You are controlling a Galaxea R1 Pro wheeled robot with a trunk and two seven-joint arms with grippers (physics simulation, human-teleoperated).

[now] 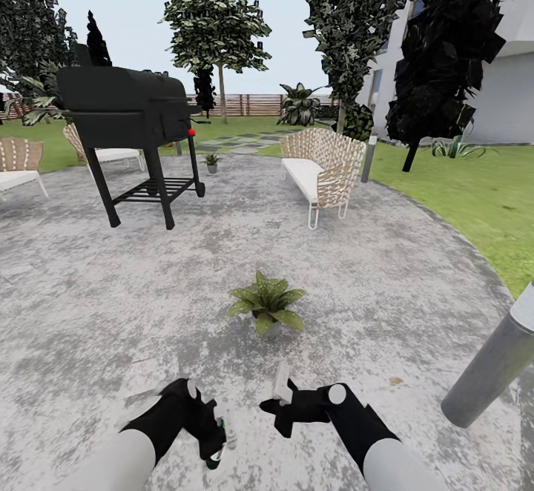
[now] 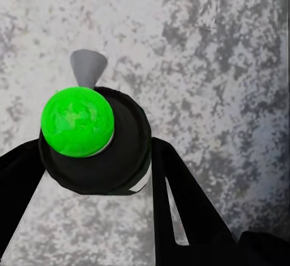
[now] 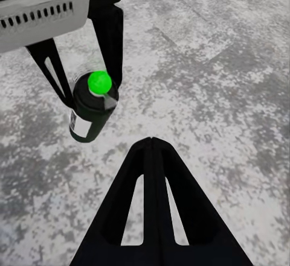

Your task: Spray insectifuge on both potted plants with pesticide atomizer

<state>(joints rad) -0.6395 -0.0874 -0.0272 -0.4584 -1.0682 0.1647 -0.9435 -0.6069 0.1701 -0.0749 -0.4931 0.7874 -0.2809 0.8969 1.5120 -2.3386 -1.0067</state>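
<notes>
Bottle: pesticide atomizer (image 3: 92,110) pinched in left gripper (image 1: 213,432), green top (image 2: 77,121), low over patio (image 1: 386,268).
Right gripper (image 3: 154,151): fingers pressed together, empty.
Handling: likely light, rigid, smooth; hold mid-body.
Plants: near potted plant (image 1: 267,304) just ahead; second one (image 1: 212,161) beyond the grill (image 1: 126,116).

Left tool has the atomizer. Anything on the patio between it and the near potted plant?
Nothing visible. The left tool holds the atomizer over bare stone patio; the near potted plant sits straight ahead. The right tool hangs beside that line, not across it.
</notes>
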